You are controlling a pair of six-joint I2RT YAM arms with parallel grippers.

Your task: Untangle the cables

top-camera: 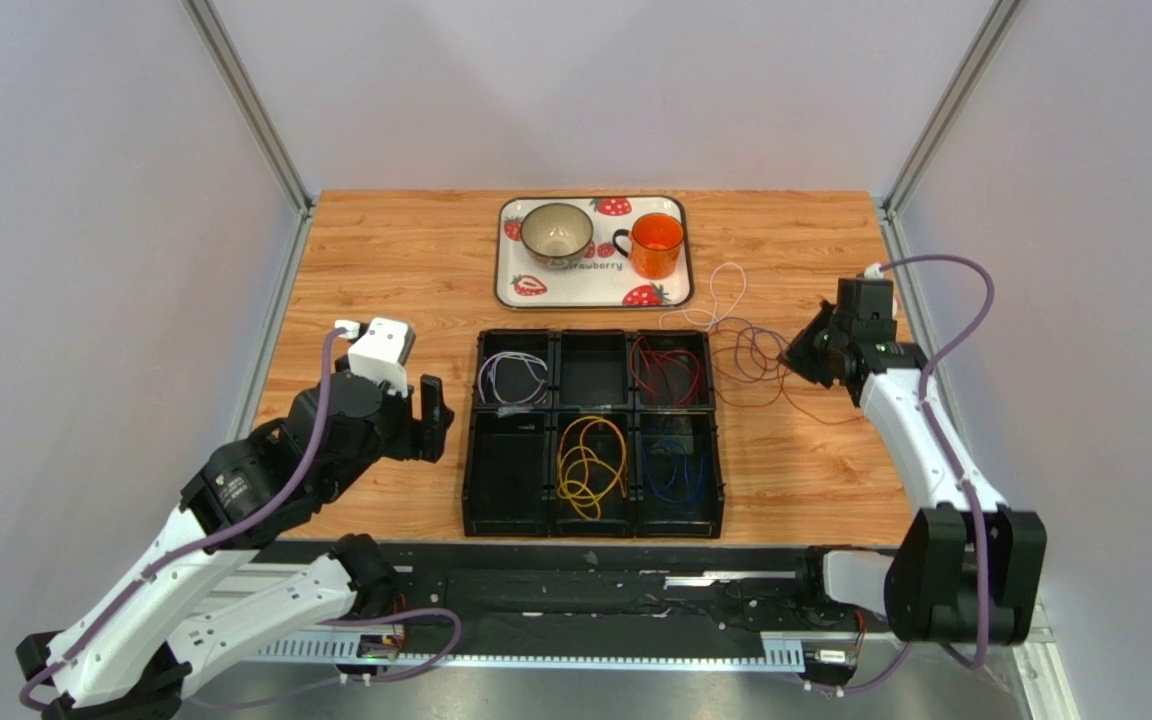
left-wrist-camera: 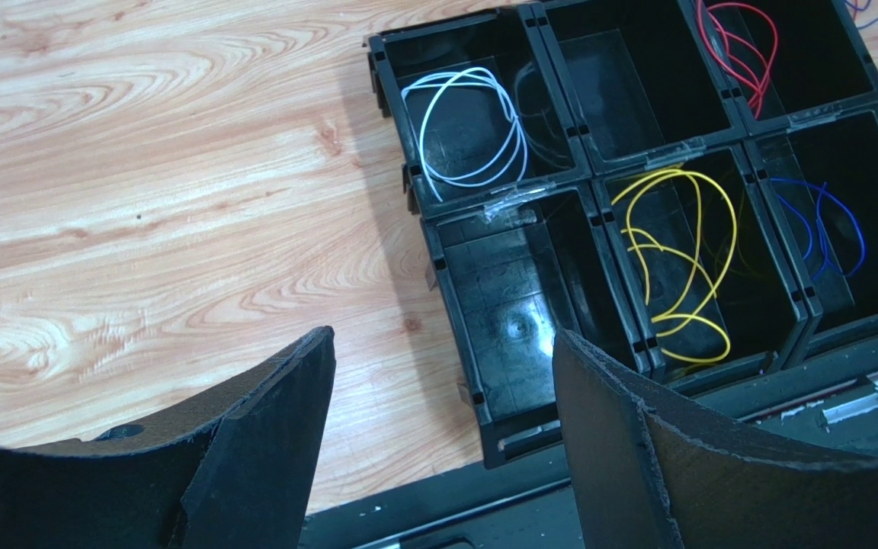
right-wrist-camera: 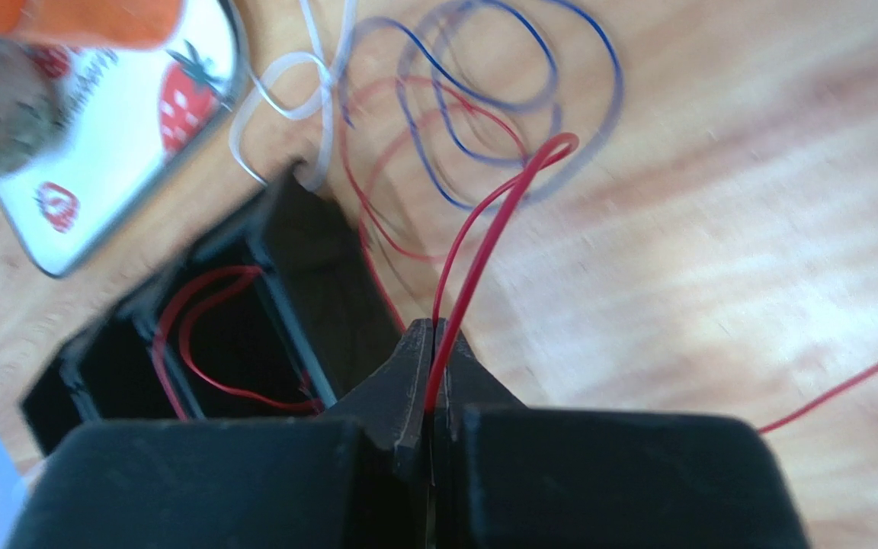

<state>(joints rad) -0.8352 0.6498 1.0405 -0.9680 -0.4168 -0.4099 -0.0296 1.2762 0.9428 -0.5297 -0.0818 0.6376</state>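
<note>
Loose cables (top-camera: 740, 342) lie tangled on the wood right of the black organizer (top-camera: 555, 408): red, blue (right-wrist-camera: 613, 69) and white (right-wrist-camera: 283, 86) loops. My right gripper (right-wrist-camera: 432, 334) is shut on a doubled red cable (right-wrist-camera: 564, 143), which rises from between the tips; in the top view this gripper (top-camera: 805, 357) sits at the tangle's right edge. In the organizer's bins lie a white cable (left-wrist-camera: 461, 126), a red one (left-wrist-camera: 741, 46), a yellow one (left-wrist-camera: 673, 252) and a blue one (left-wrist-camera: 827, 223). My left gripper (left-wrist-camera: 441, 343) hangs open and empty left of the organizer.
A strawberry-print tray (top-camera: 507, 278) at the back holds a metal bowl (top-camera: 557, 231) and an orange cup (top-camera: 657, 240). A black rail (top-camera: 597, 600) runs along the near edge. Two organizer bins hold nothing.
</note>
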